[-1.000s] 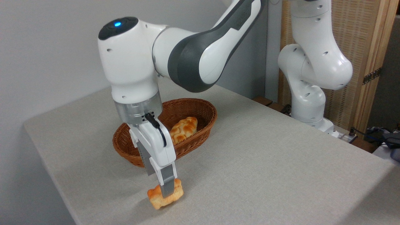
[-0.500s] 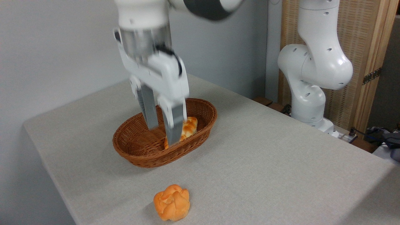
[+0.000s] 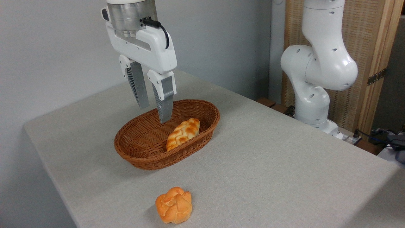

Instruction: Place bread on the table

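The bread point(image 3: 174, 209), a small orange-golden bun with a lobed top, lies on the table point(image 3: 269, 158), with nothing touching it. My gripper point(image 3: 154, 113) hangs high above the left half of the wicker basket, well behind and above the bun. Its two fingers point down, stand apart and hold nothing.
A brown oval wicker basket point(image 3: 139, 152) stands at mid-table with a pale braided loaf point(image 3: 183, 133) inside it. The arm's white base point(image 3: 316, 95) rises at the table's right rear, before a wooden screen. The table's edge runs well to the left of the bun.
The gripper left the bun on the table and rose up and back over the basket. The bun now rests free.
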`<state>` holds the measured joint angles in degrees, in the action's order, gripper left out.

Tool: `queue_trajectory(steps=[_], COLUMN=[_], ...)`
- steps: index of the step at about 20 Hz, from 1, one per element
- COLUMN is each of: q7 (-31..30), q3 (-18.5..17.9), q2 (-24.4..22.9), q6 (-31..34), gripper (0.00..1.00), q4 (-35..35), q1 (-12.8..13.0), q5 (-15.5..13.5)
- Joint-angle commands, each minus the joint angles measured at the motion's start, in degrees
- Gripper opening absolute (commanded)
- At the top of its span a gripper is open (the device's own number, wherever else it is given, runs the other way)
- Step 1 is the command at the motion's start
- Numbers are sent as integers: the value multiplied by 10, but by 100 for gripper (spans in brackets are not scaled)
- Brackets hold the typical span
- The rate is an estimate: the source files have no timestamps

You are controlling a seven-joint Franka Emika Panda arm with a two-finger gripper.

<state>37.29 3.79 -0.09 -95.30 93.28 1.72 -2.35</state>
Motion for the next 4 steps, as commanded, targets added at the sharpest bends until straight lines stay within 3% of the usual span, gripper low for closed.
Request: queue_trajectory(steps=[1, 4], q7=[3, 3], q3=[5, 5], q2=[2, 2], q6=[13, 14], gripper=[100, 100], q4=[-9, -9], q1=[-7, -7], q5=[3, 3])
